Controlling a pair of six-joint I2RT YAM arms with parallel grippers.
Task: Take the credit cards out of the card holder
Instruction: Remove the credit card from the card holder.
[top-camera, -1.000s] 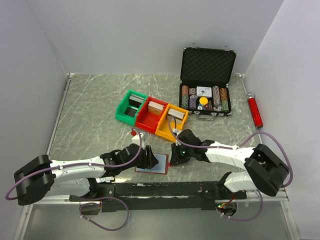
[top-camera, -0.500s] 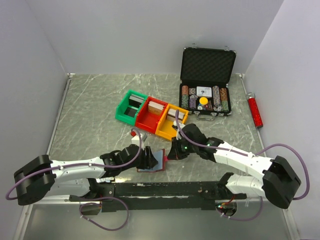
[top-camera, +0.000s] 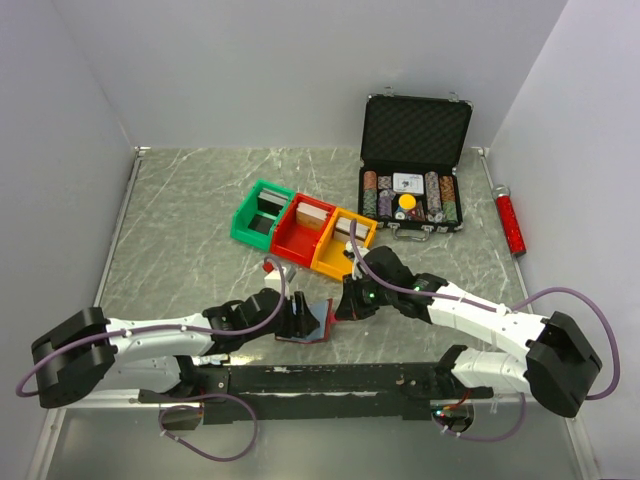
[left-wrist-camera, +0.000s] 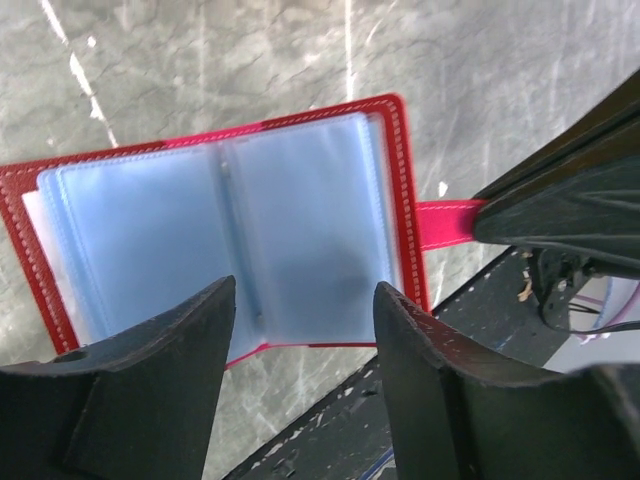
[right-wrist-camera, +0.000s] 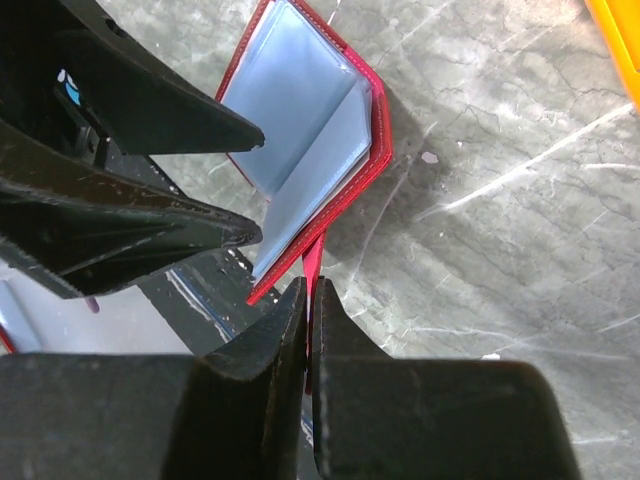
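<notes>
Step in hand: opening and steadying; no card is out yet. The right tool (right-wrist-camera: 308, 290) is pressed together on the red strap tab (left-wrist-camera: 447, 222) of the small dark-red leather-look bifold card holder (left-wrist-camera: 300, 116). The card holder lies open on the grey marbled worktop (top-camera: 180, 220), its strap-side leaf apparently lifted. The left tool (left-wrist-camera: 305, 295) hangs spread over the card holder's near edge, gripping nothing. The thin pale blue-grey glossy credit cards (left-wrist-camera: 310, 220) sit in the clear sleeves inside. The next move likely calls for the left tool to pinch one card's exposed edge and draw it along the sleeve mouth while the strap tab is held taut. Beyond the card holder stand green (top-camera: 262, 212), red (top-camera: 303, 230) and yellow (top-camera: 343, 243) plastic bins. Farther off is an open black foam-lined chip case (top-camera: 415, 130). No brand, label or writing is legible anywhere; the cards show no readable print.
</notes>
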